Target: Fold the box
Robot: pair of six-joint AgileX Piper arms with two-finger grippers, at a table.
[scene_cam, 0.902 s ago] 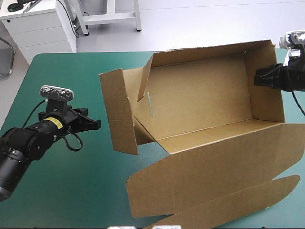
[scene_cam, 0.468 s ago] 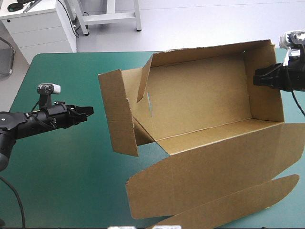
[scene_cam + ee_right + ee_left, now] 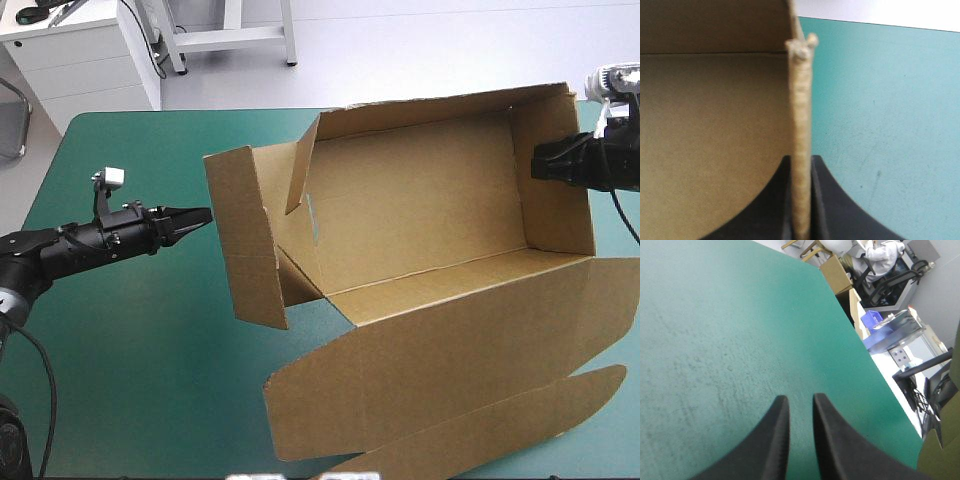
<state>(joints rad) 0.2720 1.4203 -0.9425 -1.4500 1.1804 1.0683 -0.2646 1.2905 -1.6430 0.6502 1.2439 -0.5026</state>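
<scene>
- On the right half of the desk (image 3: 130, 340), from the far edge toward the near right corner, lies the brown cut-board box (image 3: 420, 210). It is an open tray with walls raised, its lid panel (image 3: 440, 360) spread flat toward the near edge.
- We judge the board light and stiff, yet quick to crease at its scores. A raised wall's top edge looks the surest hold.
- The right claw (image 3: 540, 162), by the desk's right edge, is clamped on the right end wall (image 3: 801, 100), the board between its black fingers (image 3: 822, 210).
- The left claw (image 3: 200, 214), slightly open and empty, points at the loose left end flap (image 3: 245, 240). It does not touch the flap.
- The teal-green cover (image 3: 715, 340) is matt and faintly grained. We expect an unbraced box to slide on it.
- Beyond the far edge we see pale floor (image 3: 420, 50) and white furniture (image 3: 80, 60), well apart from the box.
</scene>
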